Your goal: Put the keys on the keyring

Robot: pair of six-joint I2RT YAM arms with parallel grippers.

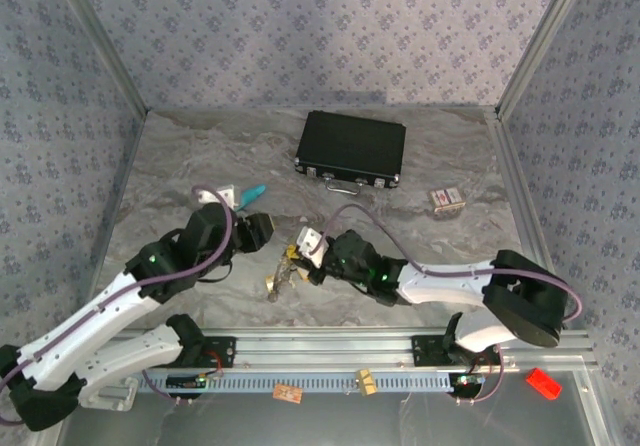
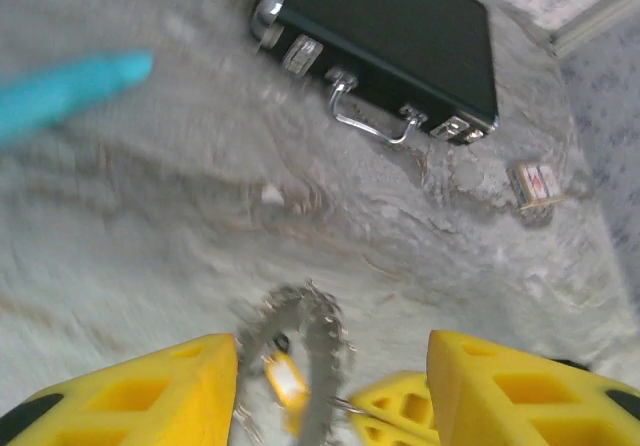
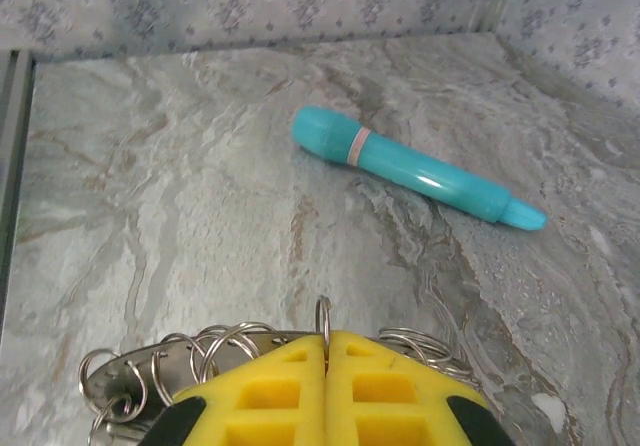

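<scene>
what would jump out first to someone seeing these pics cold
The notched metal keyring, hung with wire loops and a yellow-tagged key, tilts up mid-table, pinched by the shut right gripper, with the part-open left gripper off to its left. Farther back lie a black case and, to its left, a teal pen.

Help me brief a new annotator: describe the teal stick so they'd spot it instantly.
Start at the black case at the back of the marble-patterned table. Look left and slightly nearer: the teal stick lies flat there. It is the only bright teal thing, pen-shaped with a pale band and tapered tip.
</scene>
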